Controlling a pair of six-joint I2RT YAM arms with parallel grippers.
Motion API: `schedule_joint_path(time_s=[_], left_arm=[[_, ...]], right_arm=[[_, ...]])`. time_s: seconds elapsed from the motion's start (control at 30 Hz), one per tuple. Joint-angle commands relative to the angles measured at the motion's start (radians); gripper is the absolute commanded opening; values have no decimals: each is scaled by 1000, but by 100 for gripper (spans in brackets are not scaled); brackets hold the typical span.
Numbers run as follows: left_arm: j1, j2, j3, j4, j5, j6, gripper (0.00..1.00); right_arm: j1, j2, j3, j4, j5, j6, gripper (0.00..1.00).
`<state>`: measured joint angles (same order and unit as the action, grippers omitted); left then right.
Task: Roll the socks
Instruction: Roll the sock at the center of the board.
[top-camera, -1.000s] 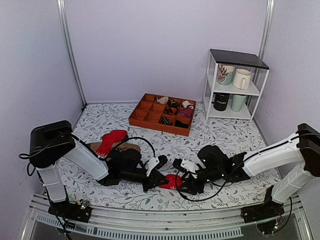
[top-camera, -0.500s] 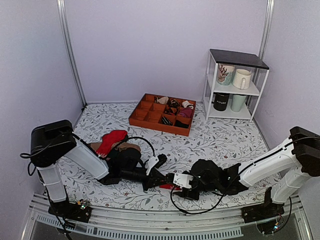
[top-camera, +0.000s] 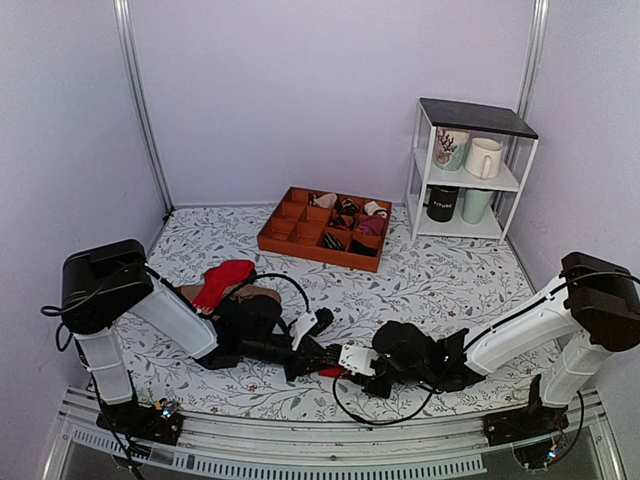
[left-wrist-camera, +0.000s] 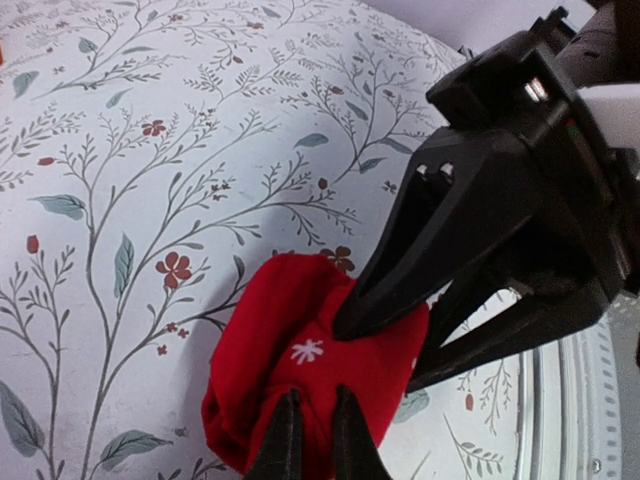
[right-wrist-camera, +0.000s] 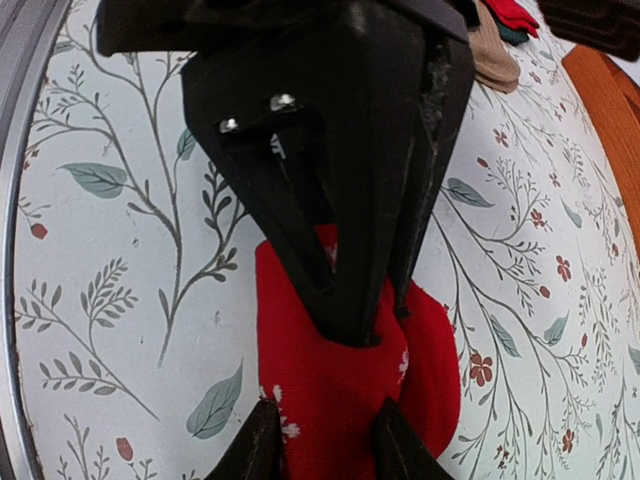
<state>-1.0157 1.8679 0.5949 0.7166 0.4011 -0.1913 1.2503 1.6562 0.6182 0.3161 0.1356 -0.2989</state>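
The socks (left-wrist-camera: 300, 365) are a soft red bundle with a white snowflake mark. They lie on the flowered surface (left-wrist-camera: 150, 200) at the lower centre of the overhead view, between my two arms and near the front rail. My left tool (left-wrist-camera: 318, 445) is drawn almost closed and nips a fold of red fabric at the bottom of its wrist view. My right tool (right-wrist-camera: 325, 447) faces it from the opposite side, its fingers narrowly apart with the bundle filling the gap and red cloth against both. In the left wrist view, one of its fingers lies on top of the roll and the other at the roll's lower right edge. I read that as a hold on the bundle, though I cannot tell how firm.

The bundle should be light, limp and squashy. Knit cloth drags on the fingers, so it should not slip much, but it has no stiffness. A pinch on one outer layer would only pull that layer loose and open the roll. I judge the better hold is across the roll's whole thickness, near its middle, with the other tool pinning the loose end. Nothing here can break. The risks are unrolling, or my two tools knocking together, close as they are.
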Motion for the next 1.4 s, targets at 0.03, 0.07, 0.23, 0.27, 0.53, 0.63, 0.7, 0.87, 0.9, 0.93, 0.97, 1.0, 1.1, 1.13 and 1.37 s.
schedule_joint_path(time_s=[0.03,0.07,0.23,0.27,0.53,0.63,0.7,0.87,0.9,0.93,0.97,1.0,1.1,1.13,1.37], left_arm=[[-2,68,-57,-277,-1,20,14],[-3,56,-63,-266,-3,22,36],[-4,-83,-103,-202,-56,70,73],[-4,-117,-110,-193,-59,87,74],[-51,-318,-253,19,-139,202,73],[-80,-316,-288,112,-164,241,74],[-87,-298,-302,183,-169,271,75],[-84,-216,-273,252,-154,331,74],[-80,-199,-262,255,-141,334,74],[-77,-178,-252,258,-131,335,73],[-74,-159,-240,261,-122,333,72],[-70,-137,-231,262,-112,330,71],[-60,-107,-216,262,-83,318,65],[-60,-98,-216,263,-74,311,62],[-57,-74,-202,236,-40,289,33]], right_arm=[[6,82,30,-46,-45,70,22],[6,89,32,-58,-61,81,20],[-13,87,11,-90,-186,178,17],[-22,85,7,-96,-217,203,17],[-125,82,-6,-161,-453,330,17],[-144,98,3,-198,-501,355,17],[-152,112,11,-215,-521,363,16],[-153,150,46,-256,-527,375,16],[-156,156,50,-259,-525,377,17],[-155,160,55,-262,-524,377,16],[-155,163,55,-264,-523,377,16],[-156,163,55,-263,-520,377,17],[-155,160,55,-262,-514,380,17],[-155,159,54,-263,-513,381,17],[-157,174,60,-264,-521,386,17]])
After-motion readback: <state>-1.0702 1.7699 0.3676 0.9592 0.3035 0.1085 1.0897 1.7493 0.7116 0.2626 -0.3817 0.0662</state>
